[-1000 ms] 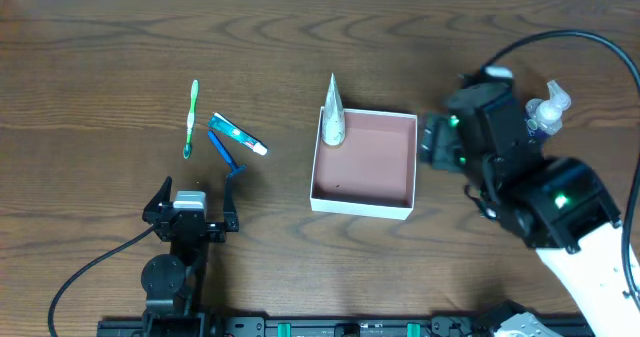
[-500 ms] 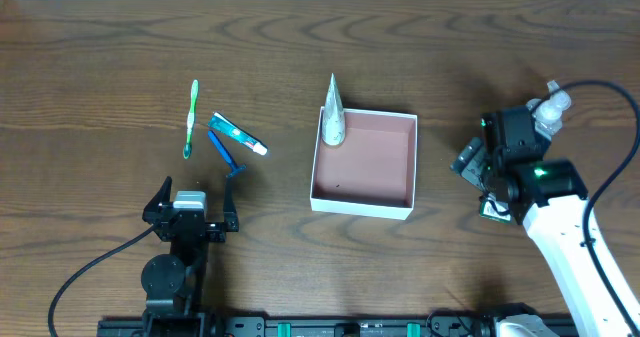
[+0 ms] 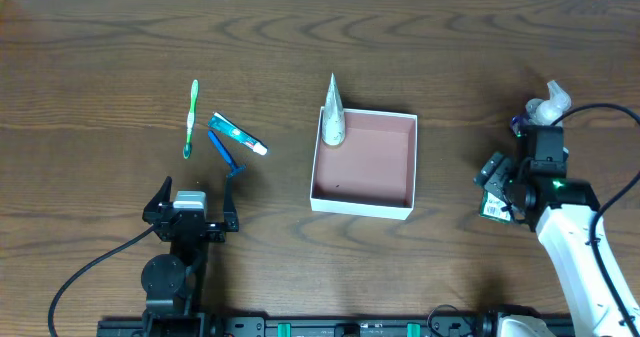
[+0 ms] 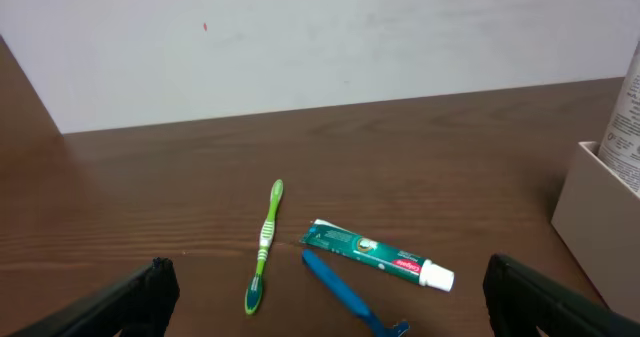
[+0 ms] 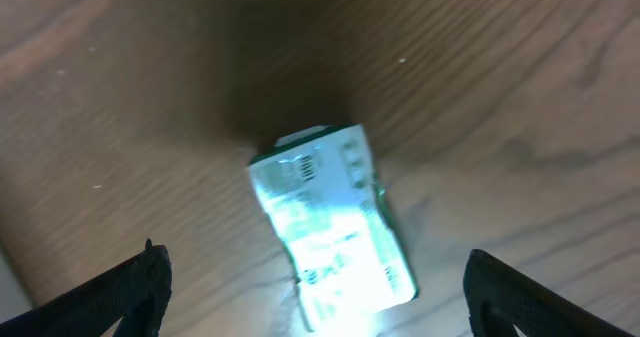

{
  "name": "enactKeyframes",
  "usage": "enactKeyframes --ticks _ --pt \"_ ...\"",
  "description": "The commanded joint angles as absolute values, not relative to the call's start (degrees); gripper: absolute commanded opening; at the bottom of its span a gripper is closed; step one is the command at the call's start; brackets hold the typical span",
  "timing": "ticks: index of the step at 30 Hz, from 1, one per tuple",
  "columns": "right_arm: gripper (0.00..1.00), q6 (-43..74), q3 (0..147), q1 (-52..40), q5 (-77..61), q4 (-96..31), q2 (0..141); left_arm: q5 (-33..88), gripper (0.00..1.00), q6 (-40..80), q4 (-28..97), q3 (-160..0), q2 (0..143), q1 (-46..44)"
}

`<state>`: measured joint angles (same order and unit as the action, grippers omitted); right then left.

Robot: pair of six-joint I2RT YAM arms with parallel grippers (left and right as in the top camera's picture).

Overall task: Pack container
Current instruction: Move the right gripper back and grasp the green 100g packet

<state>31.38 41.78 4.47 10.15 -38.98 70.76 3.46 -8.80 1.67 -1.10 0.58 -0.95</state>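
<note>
The container (image 3: pixel 372 167), a white-walled square box with a pink-brown inside, sits at the table's centre. A grey-white tube (image 3: pixel 333 117) leans in its far-left corner. A green toothbrush (image 3: pixel 190 119), a toothpaste tube (image 3: pixel 238 135) and a blue razor (image 3: pixel 225 152) lie to the left. My left gripper (image 3: pixel 190 205) is open and empty just in front of them. My right gripper (image 3: pixel 497 185) is open, right of the box, over a small green-and-white packet (image 5: pixel 335 227) lying on the table between its fingers (image 5: pixel 320 287).
A clear pump bottle (image 3: pixel 547 105) stands at the far right, just behind the right arm. In the left wrist view the toothbrush (image 4: pixel 265 245), toothpaste (image 4: pixel 378 255) and razor (image 4: pixel 345 295) lie ahead, with the box wall (image 4: pixel 595 212) at the right.
My right arm has swung away from the box's right side to the table's right and come down over the packet. The left arm and the toiletries have not moved.
</note>
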Motion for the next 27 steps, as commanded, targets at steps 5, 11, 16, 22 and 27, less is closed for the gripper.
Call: enactKeyframes --ticks 5,11,16,22,27 --pt "0.88 28.2 32.5 6.8 9.1 -30.7 70.5 3.7 0.98 -8.4 3.8 -0.2 0.3 -0.7" --pt "0.85 28.2 31.0 6.8 7.1 -24.9 70.8 3.7 0.98 -8.4 3.8 -0.2 0.3 -0.7" --pt "0.83 27.7 31.0 6.8 7.7 -20.0 73.6 3.7 0.98 -8.4 3.8 -0.2 0.3 -0.7" --pt "0.82 27.8 31.0 6.8 7.6 -16.2 79.3 3.7 0.98 -8.4 3.8 -0.2 0.3 -0.7" --pt "0.80 27.9 31.0 6.8 7.2 -15.4 81.9 3.7 0.98 -8.4 3.8 -0.2 0.3 -0.7"
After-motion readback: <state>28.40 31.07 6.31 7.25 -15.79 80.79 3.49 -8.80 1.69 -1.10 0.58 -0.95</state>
